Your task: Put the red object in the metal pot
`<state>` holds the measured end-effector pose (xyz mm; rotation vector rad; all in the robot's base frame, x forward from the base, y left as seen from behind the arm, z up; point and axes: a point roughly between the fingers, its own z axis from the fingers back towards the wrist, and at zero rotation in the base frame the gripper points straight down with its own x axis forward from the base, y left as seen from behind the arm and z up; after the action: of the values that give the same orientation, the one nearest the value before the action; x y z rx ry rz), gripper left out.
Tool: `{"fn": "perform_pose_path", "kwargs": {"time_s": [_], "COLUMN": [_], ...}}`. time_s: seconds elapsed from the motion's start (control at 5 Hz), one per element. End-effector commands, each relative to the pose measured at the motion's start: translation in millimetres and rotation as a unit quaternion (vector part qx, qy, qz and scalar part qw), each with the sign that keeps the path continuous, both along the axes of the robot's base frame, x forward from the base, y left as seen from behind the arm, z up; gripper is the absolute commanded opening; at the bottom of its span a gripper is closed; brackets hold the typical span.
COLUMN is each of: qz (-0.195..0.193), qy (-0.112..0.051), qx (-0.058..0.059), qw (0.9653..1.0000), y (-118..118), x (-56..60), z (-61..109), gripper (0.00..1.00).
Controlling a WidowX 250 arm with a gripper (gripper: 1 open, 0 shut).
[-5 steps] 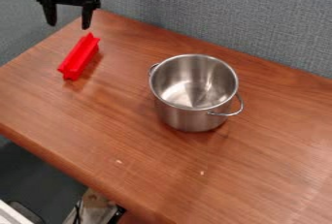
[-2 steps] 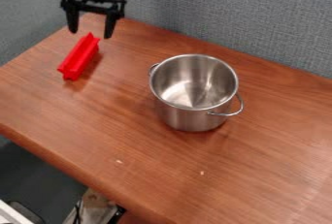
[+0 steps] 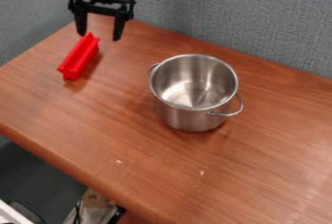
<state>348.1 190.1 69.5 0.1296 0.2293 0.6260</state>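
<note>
The red object [image 3: 80,56], a bright red elongated block, lies on the wooden table at the upper left, slanting from upper right to lower left. My gripper [image 3: 101,30] hangs just above its far end, fingers pointing down and spread open, nothing between them. The metal pot [image 3: 196,92], shiny steel with a small loop handle on its right side, stands upright and empty near the table's middle, well to the right of the block and gripper.
The brown wooden table [image 3: 143,160] has its front edge running diagonally at lower left, with floor clutter below it. A grey-blue wall [image 3: 220,10] rises behind the table.
The gripper has moved to the right and slightly down, from beyond the table's left corner to above the red object's far end. Block and pot have not moved.
</note>
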Motion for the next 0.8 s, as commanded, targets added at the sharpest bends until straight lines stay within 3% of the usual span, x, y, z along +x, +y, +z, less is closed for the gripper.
{"fn": "perform_pose_path", "kwargs": {"time_s": [0.0, 0.4, 0.6], "qz": [0.031, -0.042, -0.001], "qy": [-0.034, -0.036, -0.048], "qx": [0.008, 0.001, -0.01], "qw": [0.9989, 0.9985, 0.9988], "y": [14, 39, 37], "x": [-4.9, -15.0, -8.3], "z": [18.2, 8.4, 15.9], "gripper": [1.0, 1.0, 1.0]}}
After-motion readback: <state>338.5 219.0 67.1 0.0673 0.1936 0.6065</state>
